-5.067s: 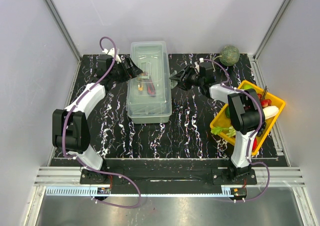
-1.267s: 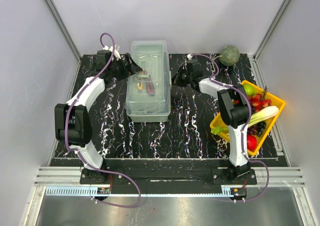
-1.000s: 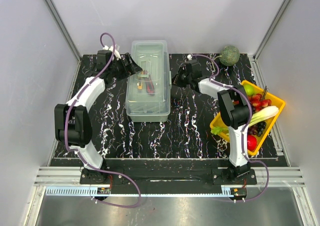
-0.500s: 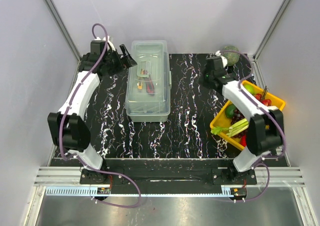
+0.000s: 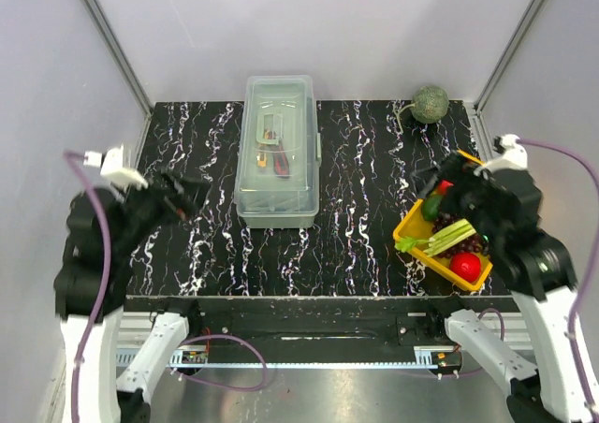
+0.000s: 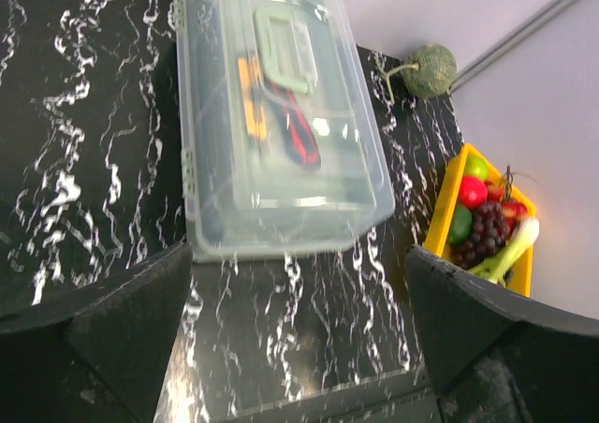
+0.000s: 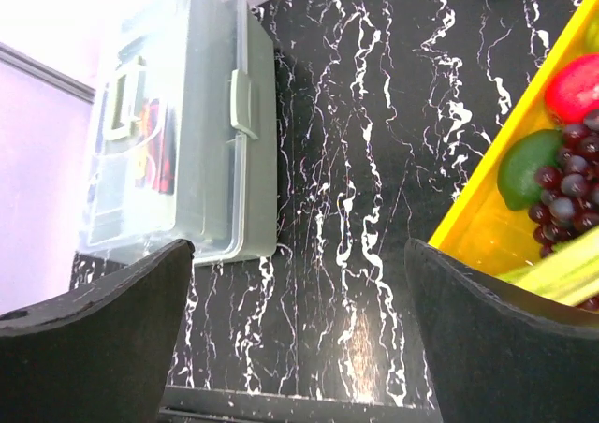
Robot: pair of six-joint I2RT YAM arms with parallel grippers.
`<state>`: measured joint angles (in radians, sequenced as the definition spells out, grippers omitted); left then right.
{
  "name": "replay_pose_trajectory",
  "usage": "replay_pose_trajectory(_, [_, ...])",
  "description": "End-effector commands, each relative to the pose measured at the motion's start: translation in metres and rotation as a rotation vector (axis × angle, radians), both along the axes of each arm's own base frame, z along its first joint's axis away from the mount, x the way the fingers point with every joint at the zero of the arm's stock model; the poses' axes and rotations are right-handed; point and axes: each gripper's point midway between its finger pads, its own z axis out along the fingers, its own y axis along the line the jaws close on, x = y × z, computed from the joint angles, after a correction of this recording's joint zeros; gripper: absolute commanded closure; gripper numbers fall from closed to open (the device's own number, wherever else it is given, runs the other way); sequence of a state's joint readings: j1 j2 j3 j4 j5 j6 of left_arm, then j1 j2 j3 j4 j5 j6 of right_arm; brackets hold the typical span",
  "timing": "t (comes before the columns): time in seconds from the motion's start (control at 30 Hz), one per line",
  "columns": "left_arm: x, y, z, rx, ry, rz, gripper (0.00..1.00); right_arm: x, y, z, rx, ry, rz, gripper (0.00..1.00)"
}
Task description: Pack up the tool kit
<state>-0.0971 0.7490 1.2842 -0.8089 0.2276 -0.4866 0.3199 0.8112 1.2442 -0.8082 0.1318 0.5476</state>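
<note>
Both arms have pulled back from the tool kit (image 5: 278, 152) and up, high above the table (image 5: 356, 217). You see the left gripper (image 6: 298, 278) and the right gripper (image 7: 299, 255) with jaws spread wide, holding nothing. The tool kit stands alone by the far edge, left of middle, its lid (image 7: 192, 77) down over the tools (image 6: 298, 140). I judge the packing finished.
</note>
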Motion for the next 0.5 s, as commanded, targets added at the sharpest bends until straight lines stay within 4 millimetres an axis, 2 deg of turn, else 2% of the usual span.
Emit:
replay_pose_trajectory(0.0, [-0.062, 0.008, -0.042, 0.038, 0.088, -0.005, 0.01, -0.06, -0.016, -0.001, -0.038, 0.059, 0.036, 0.01])
replay_pose_trajectory(0.1, [-0.099, 0.022, -0.054, 0.068, 0.08, 0.049, 0.01, -0.085, -0.029, 0.004, -0.037, 0.059, 0.009, 0.01])
replay_pose_trajectory(0.17, [-0.113, 0.028, -0.057, 0.069, 0.067, 0.071, 0.01, -0.097, -0.031, 0.005, -0.023, 0.049, 0.01, 0.01])
replay_pose_trajectory(0.27, [-0.125, 0.028, -0.061, 0.062, 0.046, 0.056, 0.01, -0.112, -0.035, 0.003, 0.001, 0.038, 0.006, 0.01])
replay_pose_trajectory(0.47, [-0.134, 0.032, -0.065, 0.069, 0.041, 0.056, 0.01, -0.136, -0.042, 0.008, 0.029, 0.022, 0.001, 0.01])
